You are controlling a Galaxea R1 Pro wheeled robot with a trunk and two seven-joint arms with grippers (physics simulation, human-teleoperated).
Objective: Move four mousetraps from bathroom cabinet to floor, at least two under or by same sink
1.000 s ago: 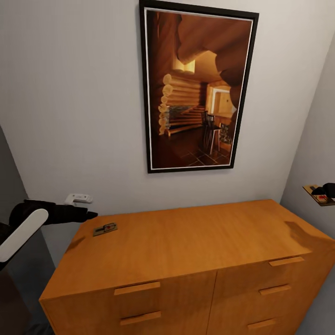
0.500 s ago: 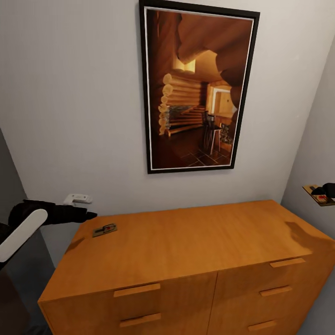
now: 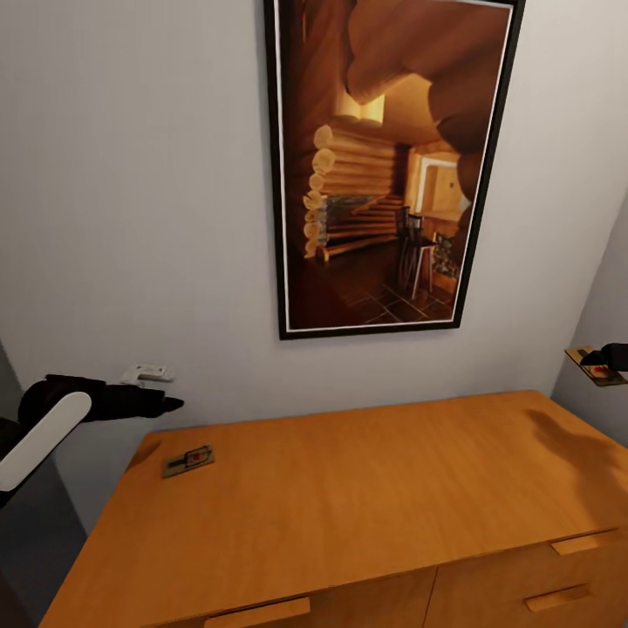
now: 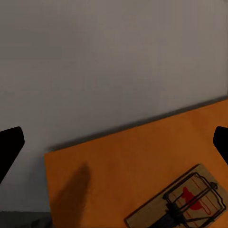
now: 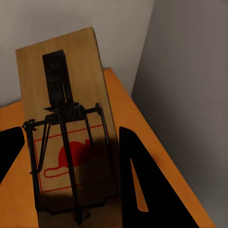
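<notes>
One mousetrap (image 3: 188, 460) lies flat on the cabinet (image 3: 366, 497) top, near its left rear corner, a little in from both the left edge and the wall. A second trap (image 3: 597, 366) is pinched in the right gripper (image 3: 610, 358), held in the air above the cabinet's right end; the right wrist view shows this trap (image 5: 66, 142) between the dark fingers (image 5: 142, 185), its wire bar and red mark facing up.

The left gripper (image 3: 161, 404) hovers just past the cabinet's left rear corner, above and behind the lying trap. Its jaws are spread: the left wrist view shows the two fingertips (image 4: 9, 147) far apart at the frame sides with the trap (image 4: 183, 202) low between them.

The step in hand looks like picking up this trap with the left arm. To do it well, I would bring the gripper over the board, turn it so the fingers straddle the narrow width, and lower until the tips almost touch the wood before closing, since the board is thin and flat and could slide.

The wall sits close behind, leaving little room for the wrist there. The cabinet's left edge is near, so a nudge could push the trap off. The broad top to the right is open. The right arm has a side wall (image 3: 610, 296) close by.
</notes>
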